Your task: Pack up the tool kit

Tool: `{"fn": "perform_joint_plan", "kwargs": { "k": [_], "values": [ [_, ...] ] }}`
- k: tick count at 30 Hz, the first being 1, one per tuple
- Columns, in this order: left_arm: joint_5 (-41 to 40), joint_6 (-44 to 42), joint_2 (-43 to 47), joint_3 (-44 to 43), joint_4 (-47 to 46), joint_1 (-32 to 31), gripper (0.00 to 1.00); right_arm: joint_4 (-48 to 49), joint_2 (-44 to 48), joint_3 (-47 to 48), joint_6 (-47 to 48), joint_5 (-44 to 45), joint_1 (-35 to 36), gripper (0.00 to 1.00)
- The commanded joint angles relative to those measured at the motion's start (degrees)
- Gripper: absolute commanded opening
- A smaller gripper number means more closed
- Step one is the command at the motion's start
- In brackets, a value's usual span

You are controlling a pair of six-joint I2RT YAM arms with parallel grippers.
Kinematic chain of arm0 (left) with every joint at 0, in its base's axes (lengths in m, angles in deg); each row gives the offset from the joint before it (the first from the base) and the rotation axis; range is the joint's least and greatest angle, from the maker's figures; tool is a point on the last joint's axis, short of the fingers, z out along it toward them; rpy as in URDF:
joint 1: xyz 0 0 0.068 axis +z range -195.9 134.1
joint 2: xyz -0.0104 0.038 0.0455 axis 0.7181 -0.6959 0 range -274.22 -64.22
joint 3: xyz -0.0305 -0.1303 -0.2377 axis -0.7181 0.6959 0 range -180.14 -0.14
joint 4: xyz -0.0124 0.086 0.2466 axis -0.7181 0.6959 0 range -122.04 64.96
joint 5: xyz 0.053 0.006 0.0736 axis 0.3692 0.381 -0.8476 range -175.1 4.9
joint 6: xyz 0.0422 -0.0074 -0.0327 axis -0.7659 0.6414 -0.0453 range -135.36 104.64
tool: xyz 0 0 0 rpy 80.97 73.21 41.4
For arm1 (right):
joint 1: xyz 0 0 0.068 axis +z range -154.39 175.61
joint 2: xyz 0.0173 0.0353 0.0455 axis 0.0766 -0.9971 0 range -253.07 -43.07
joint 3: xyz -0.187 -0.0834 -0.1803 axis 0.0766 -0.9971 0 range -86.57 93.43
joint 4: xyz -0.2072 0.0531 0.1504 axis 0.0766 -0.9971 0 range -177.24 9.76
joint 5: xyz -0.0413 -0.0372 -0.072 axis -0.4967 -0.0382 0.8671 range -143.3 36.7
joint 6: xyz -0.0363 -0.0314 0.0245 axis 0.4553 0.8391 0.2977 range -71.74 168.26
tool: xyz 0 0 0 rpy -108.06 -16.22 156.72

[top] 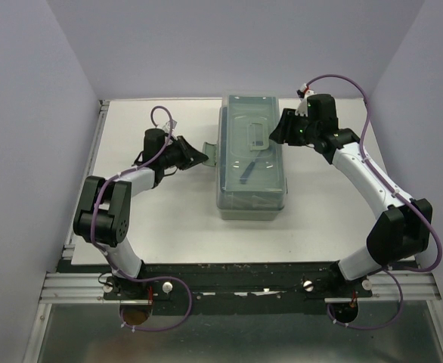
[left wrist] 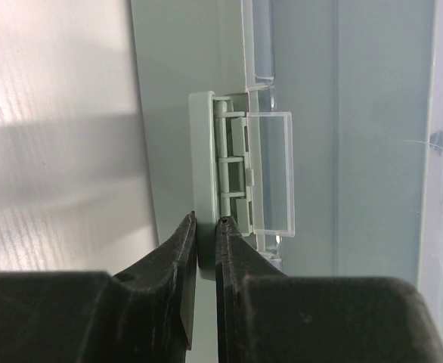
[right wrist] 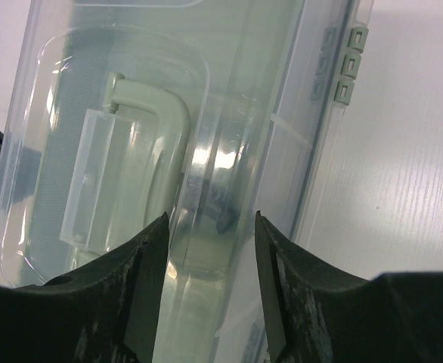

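The tool kit [top: 252, 155] is a grey-green box with its translucent lid down, standing mid-table. A blue-handled tool [top: 252, 166] shows faintly through the lid. My left gripper [top: 201, 156] is at the box's left side, shut on the grey-green latch flap [left wrist: 200, 151], whose lower edge sits pinched between the fingertips of the left gripper [left wrist: 206, 223]. My right gripper [top: 280, 128] hovers over the lid's right part. In the right wrist view, the right gripper [right wrist: 212, 219] is open over the clear lid [right wrist: 229, 91], beside the folded handle [right wrist: 161, 144], with nothing between its fingers.
The white table [top: 168, 219] ends at a metal rail along the near edge, where both arm bases are bolted. Lilac walls close in on the left, right and back. Small grey hinge blocks [right wrist: 350, 64] line the box's right edge.
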Motion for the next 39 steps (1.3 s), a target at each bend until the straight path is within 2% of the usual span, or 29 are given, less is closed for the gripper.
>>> {"fn": "perform_joint_plan", "kwargs": {
  "k": [1, 7, 20, 29, 39],
  "values": [
    [-4.8, -7.6, 4.7, -4.4, 9.3, -2.5, 0.12, -2.3, -2.3, 0.4, 0.2, -1.5, 0.7, 0.55],
    [-13.0, -13.1, 6.8, -10.3, 20.8, -6.7, 0.12, -2.4, -2.0, -0.2, 0.1, -0.9, 0.6, 0.54],
    [-24.4, -15.8, 9.8, -16.0, 28.3, -13.0, 0.12, -2.1, -1.1, -2.1, -0.1, -1.4, 0.6, 0.53],
    [-23.6, -15.3, 11.2, -16.1, 26.7, -13.4, 0.12, -1.7, -0.8, -3.0, -0.4, -1.9, 0.7, 0.53],
    [-14.6, -13.0, 9.0, -13.5, 17.5, -13.6, 0.12, -1.5, -1.4, -2.9, -0.7, -2.2, 0.7, 0.53]
  ]
}}
